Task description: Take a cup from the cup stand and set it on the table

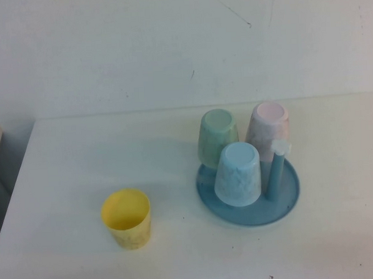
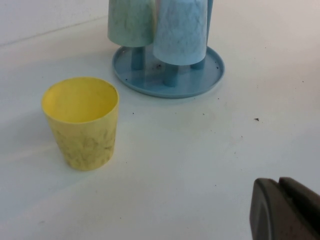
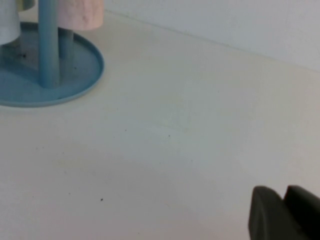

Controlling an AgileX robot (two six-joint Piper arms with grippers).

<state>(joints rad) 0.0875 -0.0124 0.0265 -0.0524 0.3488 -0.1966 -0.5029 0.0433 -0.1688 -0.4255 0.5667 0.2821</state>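
While the left gripper (image 2: 285,210) is up above the table (image 1: 68,158), w/ fingers shut, the yellow cup (image 1: 126,218) stands upright, mouth up, axis vertical, well left of the cup stand (image 1: 283,200). Green cup (image 1: 217,136), blue cup (image 1: 238,173), pink cup (image 1: 268,129) sit inverted on pegs. Right gripper (image 3: 287,212) hangs near the table right of the stand, can't tell its state.

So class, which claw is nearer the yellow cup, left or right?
Left. The left claw is up above the table, with the cup in its view. The right claw is past the stand, with no yellow cup in its view.
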